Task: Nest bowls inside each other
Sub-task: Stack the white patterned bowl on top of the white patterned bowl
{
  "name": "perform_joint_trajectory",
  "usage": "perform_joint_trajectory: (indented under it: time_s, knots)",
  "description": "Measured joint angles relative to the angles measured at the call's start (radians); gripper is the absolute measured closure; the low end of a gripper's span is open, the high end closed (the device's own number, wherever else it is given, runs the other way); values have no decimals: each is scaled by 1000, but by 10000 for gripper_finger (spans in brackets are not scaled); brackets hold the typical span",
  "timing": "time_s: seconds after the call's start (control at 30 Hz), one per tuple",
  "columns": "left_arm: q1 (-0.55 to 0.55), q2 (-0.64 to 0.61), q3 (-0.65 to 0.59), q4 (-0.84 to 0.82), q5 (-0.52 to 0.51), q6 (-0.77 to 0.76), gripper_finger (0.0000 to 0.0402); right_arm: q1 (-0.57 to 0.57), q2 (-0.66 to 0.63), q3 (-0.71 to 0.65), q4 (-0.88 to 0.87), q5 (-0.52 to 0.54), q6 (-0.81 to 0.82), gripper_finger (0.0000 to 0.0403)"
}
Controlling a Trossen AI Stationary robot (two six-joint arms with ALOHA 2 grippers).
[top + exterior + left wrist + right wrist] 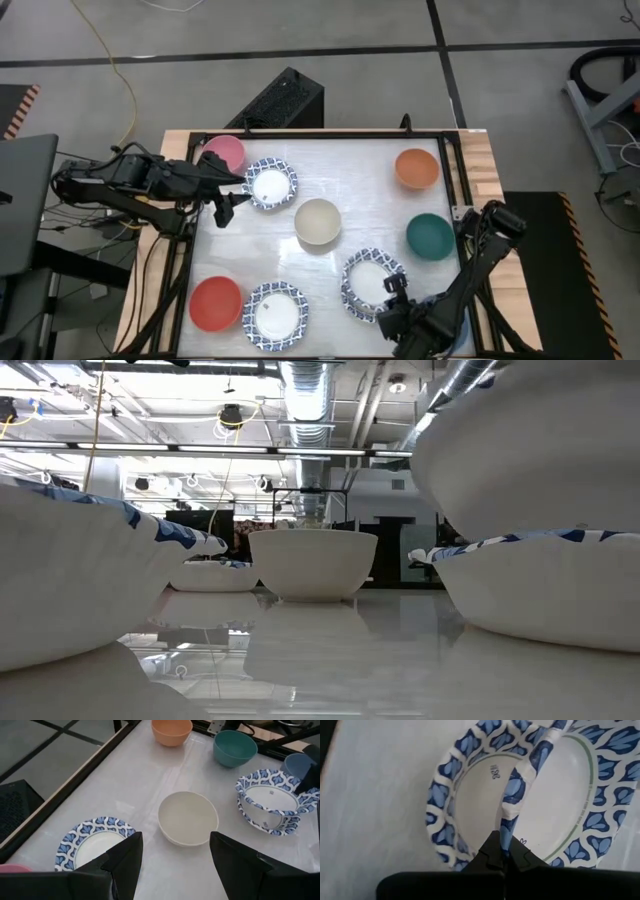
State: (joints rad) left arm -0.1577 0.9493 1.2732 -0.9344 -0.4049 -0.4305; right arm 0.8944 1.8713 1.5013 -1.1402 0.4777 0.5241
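Blue-patterned white paper bowl (520, 785): tilted over a matching bowl (465, 805) at the table's near right | right gripper (504, 854): clamped on its rim | left gripper (232, 195): fingers apart, beside the far-left patterned bowl (270, 184) | cream bowl (318, 221): mid-table.

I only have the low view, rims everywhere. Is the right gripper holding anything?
Observer: Yes. The right gripper is shut on the rim of a blue-patterned bowl, tilted over a second patterned bowl beneath it.
Operator: Where is the left one?
Observer: The left gripper is open, empty, beside another patterned bowl at the table's far left.
Operator: What's that plain bowl centre frame?
Observer: The cream bowl, standing alone mid-table.
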Motion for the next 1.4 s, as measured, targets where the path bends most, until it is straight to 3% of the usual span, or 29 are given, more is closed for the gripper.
perform_joint_trajectory:
  time_s: [0.47, 1.23, 1.4]
  knots:
    - [0, 0, 0, 4, 1, 4, 181, -19, 0, -68, 80, -38, -1, 395]
    - [0, 0, -2, 5, 0, 27, 181, -41, 0, -68, 226, -61, 4, 276]
    - [0, 0, -2, 6, 56, 27, 181, -41, 0, -68, 248, -66, 76, 237]
